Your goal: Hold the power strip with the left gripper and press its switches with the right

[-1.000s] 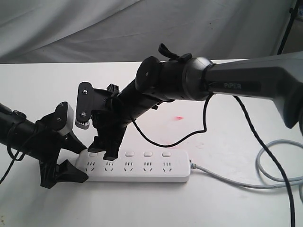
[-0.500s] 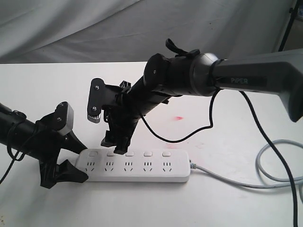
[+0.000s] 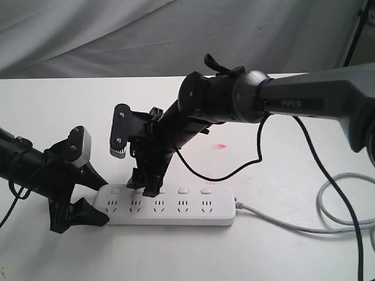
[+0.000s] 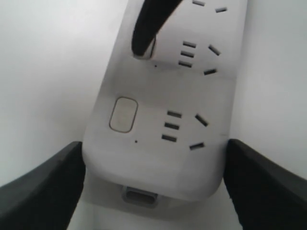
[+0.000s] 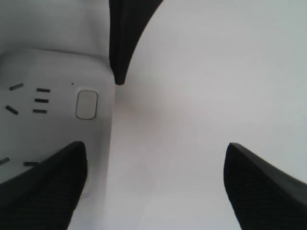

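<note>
Long white plastic power strip [image 3: 176, 213] at 6 o'clock, with the black pointed left gripper [image 3: 102, 202] clamped on its 9 o'clock end. Black plate-backed right gripper [image 3: 145, 186], jaws apart, pokes the second of the small white square switches [image 3: 183, 191]. Three look left to do.

Exterior: right gripper [image 3: 145, 187] fingertips block the second and third switches [image 3: 183, 190], so contact is unreadable from here. Left gripper [image 3: 104, 203] lower finger hides the power strip [image 3: 193, 215] end corner. Grey cable [image 3: 275, 219] exits the right edge. Left wrist: strip cropped at top, one switch buried under the right gripper's finger [image 4: 148, 19]. Right wrist: soft focus, strip cropped, finger [image 5: 48, 191] overlapping it.
</note>
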